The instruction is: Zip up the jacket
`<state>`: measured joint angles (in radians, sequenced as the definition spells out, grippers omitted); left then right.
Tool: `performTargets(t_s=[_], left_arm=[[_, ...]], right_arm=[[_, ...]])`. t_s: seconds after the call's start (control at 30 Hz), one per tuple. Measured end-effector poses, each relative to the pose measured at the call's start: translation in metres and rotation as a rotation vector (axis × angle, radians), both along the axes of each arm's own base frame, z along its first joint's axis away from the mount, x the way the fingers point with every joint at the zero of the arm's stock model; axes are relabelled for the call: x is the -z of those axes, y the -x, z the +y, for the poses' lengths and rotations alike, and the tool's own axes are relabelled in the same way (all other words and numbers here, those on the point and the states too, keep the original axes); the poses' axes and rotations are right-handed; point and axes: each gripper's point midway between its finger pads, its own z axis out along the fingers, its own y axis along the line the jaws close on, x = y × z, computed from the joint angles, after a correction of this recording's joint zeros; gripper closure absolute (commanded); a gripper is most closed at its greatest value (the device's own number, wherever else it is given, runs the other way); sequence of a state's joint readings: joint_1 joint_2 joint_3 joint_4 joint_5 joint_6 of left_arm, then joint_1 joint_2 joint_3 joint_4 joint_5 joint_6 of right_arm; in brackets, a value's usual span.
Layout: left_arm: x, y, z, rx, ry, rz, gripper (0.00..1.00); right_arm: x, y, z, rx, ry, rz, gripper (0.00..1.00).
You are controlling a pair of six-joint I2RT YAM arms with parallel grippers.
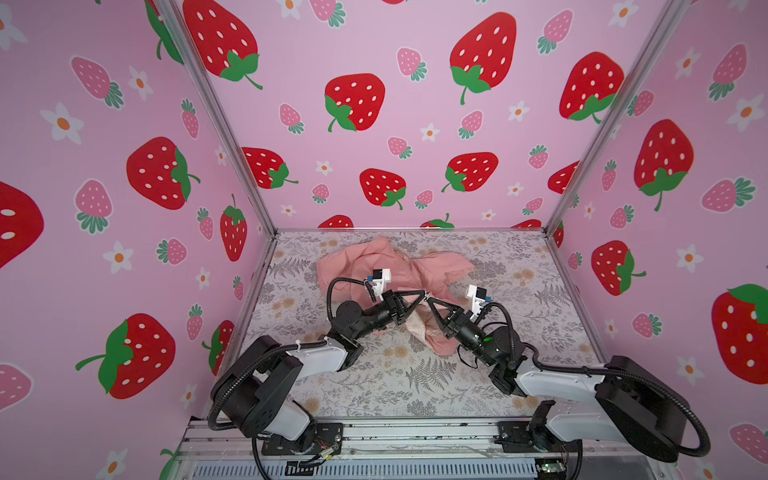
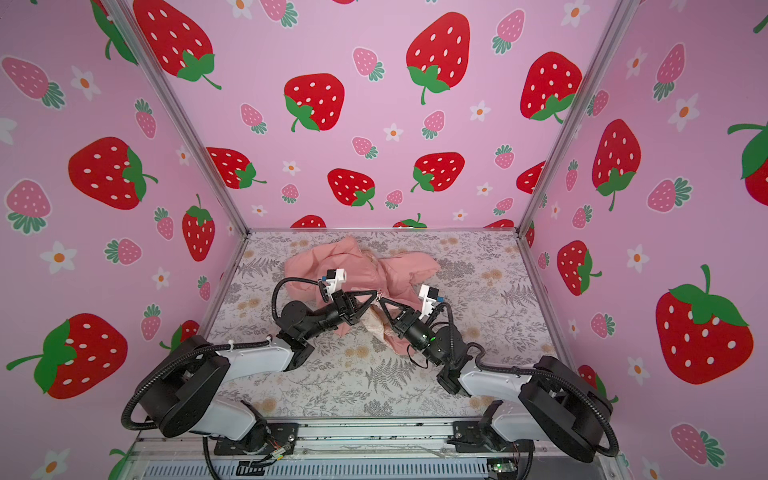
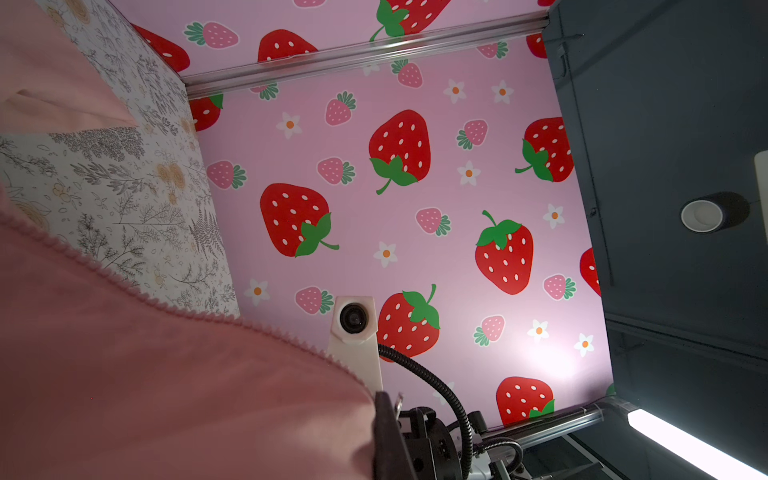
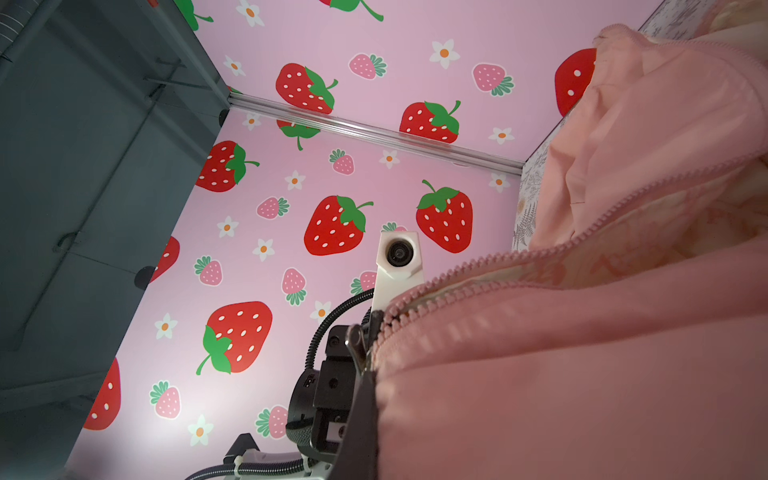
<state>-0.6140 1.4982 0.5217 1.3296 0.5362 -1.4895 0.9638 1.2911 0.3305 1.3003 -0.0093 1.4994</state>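
A small salmon-pink soft cloth jacket [image 1: 347, 266] lies crumpled on the grey-and-ochre floral-printed table [image 1: 415, 382], toward the back and about the middle in both top views, sleeves spread to either side. The black left gripper [image 1: 422, 296] and black right gripper [image 1: 430, 301] meet tip to tip over the garment's near front edge, both clenched, each pinching the jacket where it is gathered up between them. Just nearside of the tips the cream printed lining [image 1: 417, 326] shows. The right wrist view shows the small metal zip pull [image 4: 355, 345] beside a dark finger [image 4: 361, 415] – the pink zip teeth [image 4: 540, 253] part beyond it.
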Motion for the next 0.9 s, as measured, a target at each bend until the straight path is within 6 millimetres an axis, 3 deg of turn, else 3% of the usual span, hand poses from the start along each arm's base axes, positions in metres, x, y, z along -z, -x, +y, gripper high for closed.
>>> performTargets(t_s=[0.9], left_arm=[[0.004,-0.002,0.004,0.011,-0.038,-0.065,1.0]], right_arm=[[0.006,0.006,0.01,0.054,-0.06,0.075,1.0]])
